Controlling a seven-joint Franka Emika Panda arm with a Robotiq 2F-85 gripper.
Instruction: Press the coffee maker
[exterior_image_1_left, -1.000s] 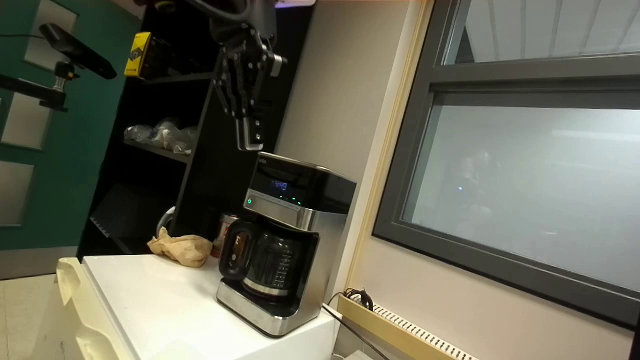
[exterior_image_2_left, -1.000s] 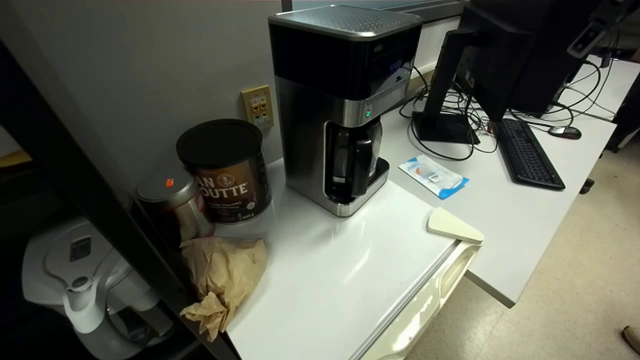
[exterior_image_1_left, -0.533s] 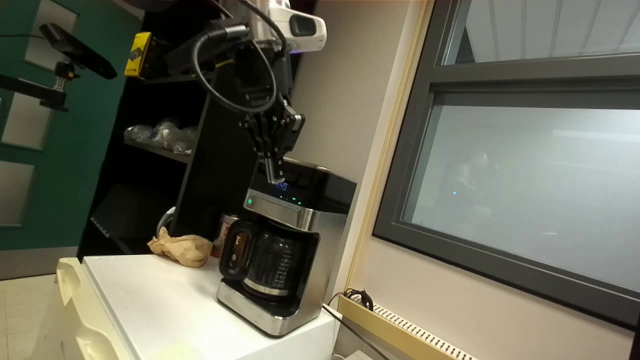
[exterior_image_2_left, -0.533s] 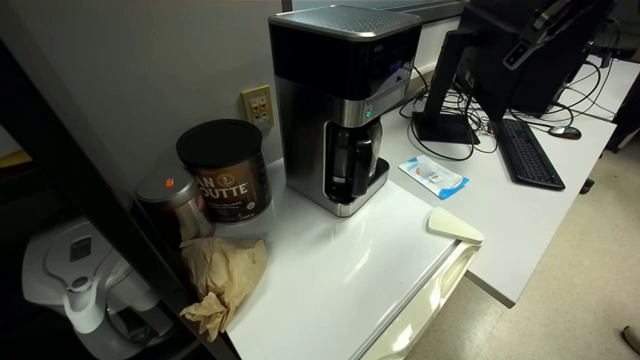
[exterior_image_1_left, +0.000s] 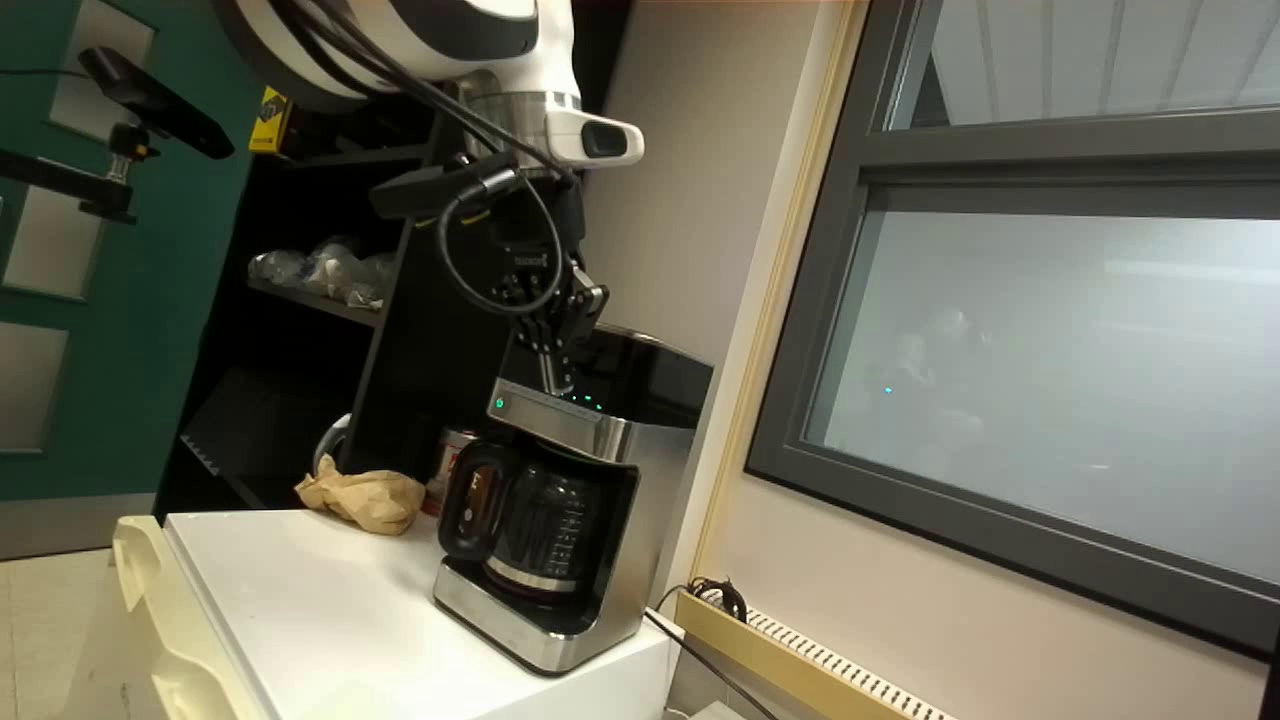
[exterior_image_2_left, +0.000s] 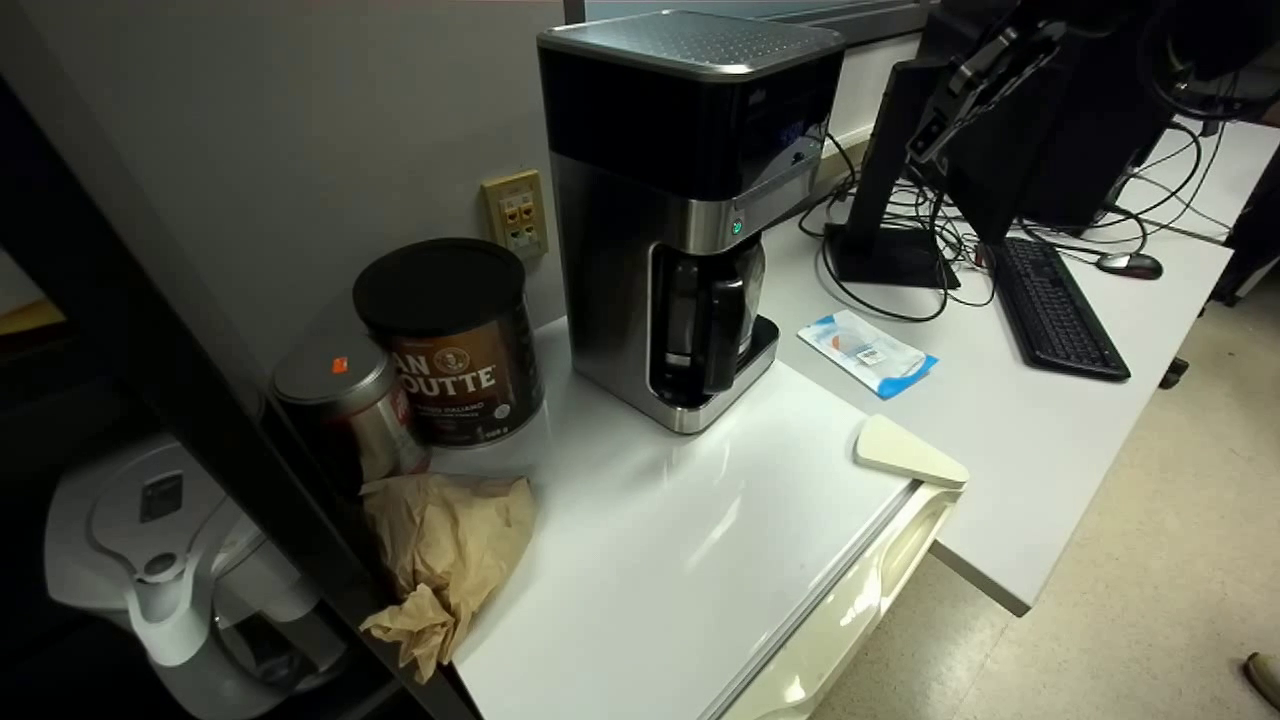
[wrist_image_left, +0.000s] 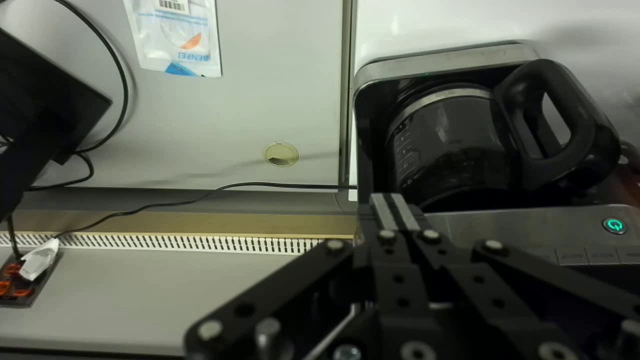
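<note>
The black and silver coffee maker (exterior_image_1_left: 655, 510) stands upright on a white cabinet top, also in an exterior view (exterior_image_2_left: 630, 270) and the wrist view (wrist_image_left: 490, 222). Its green power button (wrist_image_left: 614, 225) is lit, and its glass carafe (exterior_image_1_left: 545, 530) sits inside. My gripper (exterior_image_1_left: 558, 388) points down and overlaps the display in this view. In an exterior view the gripper (exterior_image_2_left: 925, 152) is out in front of the machine, with a gap between them. In the wrist view the gripper's fingertips (wrist_image_left: 395, 200) are together with nothing between them, left of the power button.
A large coffee can (exterior_image_2_left: 460, 370), a smaller can (exterior_image_2_left: 350, 400) and a crumpled paper bag (exterior_image_2_left: 450, 550) stand beside the machine. A monitor (exterior_image_2_left: 890, 180), cables, a keyboard (exterior_image_2_left: 1060, 305) and a packet (exterior_image_2_left: 868, 350) are on the adjoining desk. A black shelf (exterior_image_1_left: 400, 350) is behind.
My gripper has come down and nearer to the coffee maker's front. It has closed. The coffee maker has not moved and its power light stays green.
</note>
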